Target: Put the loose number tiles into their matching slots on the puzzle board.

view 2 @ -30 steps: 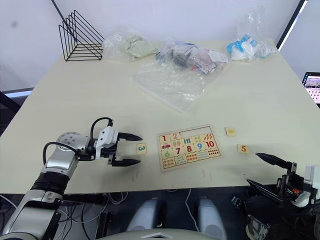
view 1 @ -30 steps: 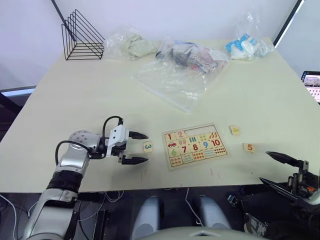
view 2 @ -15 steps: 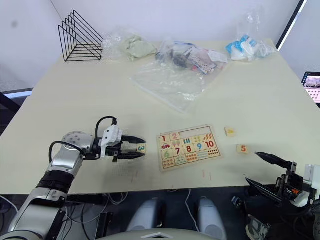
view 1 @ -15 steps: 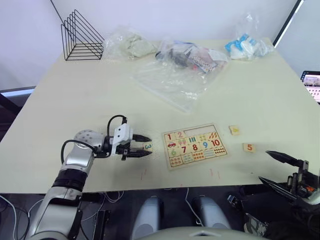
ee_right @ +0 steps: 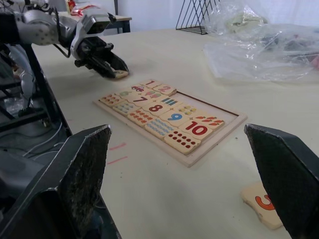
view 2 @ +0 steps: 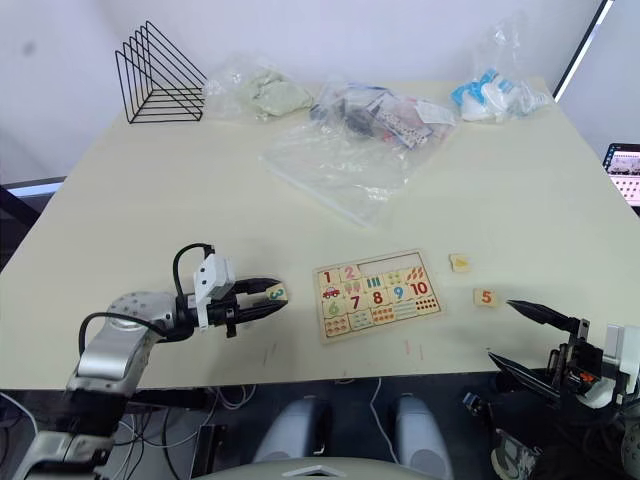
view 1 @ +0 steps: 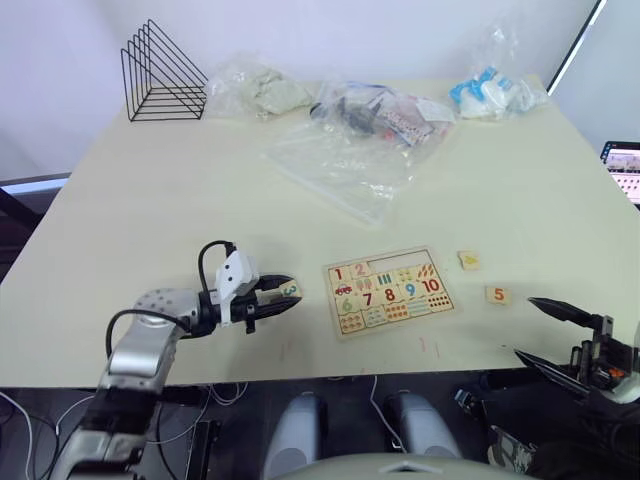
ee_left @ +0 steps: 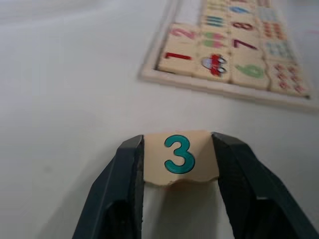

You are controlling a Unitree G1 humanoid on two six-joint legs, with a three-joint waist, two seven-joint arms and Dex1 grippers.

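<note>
Tile 3 (ee_left: 180, 157) is sitting pinched between the left gripper (view 1: 272, 297)'s two fingers, just beside the puzzle board (view 1: 390, 290)'s left edge, near the table (view 1: 150, 200)'s front edge. The right gripper (view 1: 553, 335) is hanging wide open off the front right corner, near tile 5 (view 1: 497, 295); the yellow-marked tile (view 1: 468, 260) is lying beside the board's right side.

Left gripper (view 1: 284, 298) clamps a tile (ee_left: 180, 156) — right gripper (view 1: 548, 336) hangs low at the near edge, fingers spread.

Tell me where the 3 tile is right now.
The 3 tile sits pinched in the left pincer, just left of the puzzle board, near the table's front edge.
</note>
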